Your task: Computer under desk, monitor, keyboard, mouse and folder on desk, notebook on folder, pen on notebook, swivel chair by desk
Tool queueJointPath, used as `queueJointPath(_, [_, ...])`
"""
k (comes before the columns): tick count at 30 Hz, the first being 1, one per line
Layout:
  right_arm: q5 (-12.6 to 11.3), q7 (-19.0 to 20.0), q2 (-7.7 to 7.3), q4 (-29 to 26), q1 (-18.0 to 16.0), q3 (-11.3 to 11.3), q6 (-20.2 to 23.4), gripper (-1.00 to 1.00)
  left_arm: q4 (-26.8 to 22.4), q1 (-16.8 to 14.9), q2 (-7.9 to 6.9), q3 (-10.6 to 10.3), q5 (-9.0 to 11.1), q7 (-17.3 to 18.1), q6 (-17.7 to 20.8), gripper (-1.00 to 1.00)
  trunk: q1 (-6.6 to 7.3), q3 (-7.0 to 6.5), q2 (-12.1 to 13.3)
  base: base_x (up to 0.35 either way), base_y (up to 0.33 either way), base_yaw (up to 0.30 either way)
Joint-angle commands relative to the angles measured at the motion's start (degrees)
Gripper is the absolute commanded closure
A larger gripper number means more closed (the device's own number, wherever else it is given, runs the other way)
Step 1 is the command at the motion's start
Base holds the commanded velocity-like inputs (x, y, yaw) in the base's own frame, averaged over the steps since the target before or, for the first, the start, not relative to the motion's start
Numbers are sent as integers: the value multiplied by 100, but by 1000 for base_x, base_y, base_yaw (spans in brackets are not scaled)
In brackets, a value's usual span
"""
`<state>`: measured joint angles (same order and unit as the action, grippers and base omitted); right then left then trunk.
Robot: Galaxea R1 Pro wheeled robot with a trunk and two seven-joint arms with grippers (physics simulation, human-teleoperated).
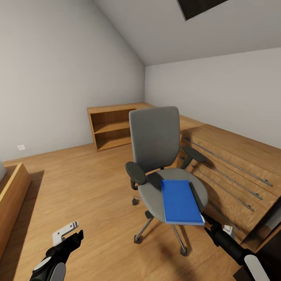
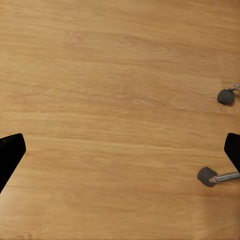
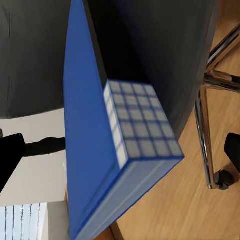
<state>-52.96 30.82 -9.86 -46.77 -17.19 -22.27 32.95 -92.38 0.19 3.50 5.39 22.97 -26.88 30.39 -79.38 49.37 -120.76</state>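
The folder (image 1: 180, 201) lies on the swivel chair (image 1: 156, 148) seat; right gripper (image 3: 120, 145) jaws spread, seemingly straddling its near corner; left gripper (image 2: 120, 150) jaws spread, beside the chair.

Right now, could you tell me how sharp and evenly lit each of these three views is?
Head view: sharp, soft even light, and the swivel chair with the blue folder throws a faint shadow on the floor. Left wrist view: the wood floor is slightly soft, with no glare. Right wrist view: the folder looms close, stretched by perspective, its pale edge showing a blurry checker pattern.
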Motion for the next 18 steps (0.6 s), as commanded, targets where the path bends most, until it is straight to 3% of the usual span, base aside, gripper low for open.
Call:
queueJointPath(1, [-30,3,1,1,-3,-13,46,-100,-9,-1,3,2,60,-37,14,-100,0,4,-2,21,0,0])
queueJointPath(18, [-30,-1,4,20,-3,-5,44,-100,-8,-1,2,-3,60,-37,12,-100,0,4,-2,3,0,0])
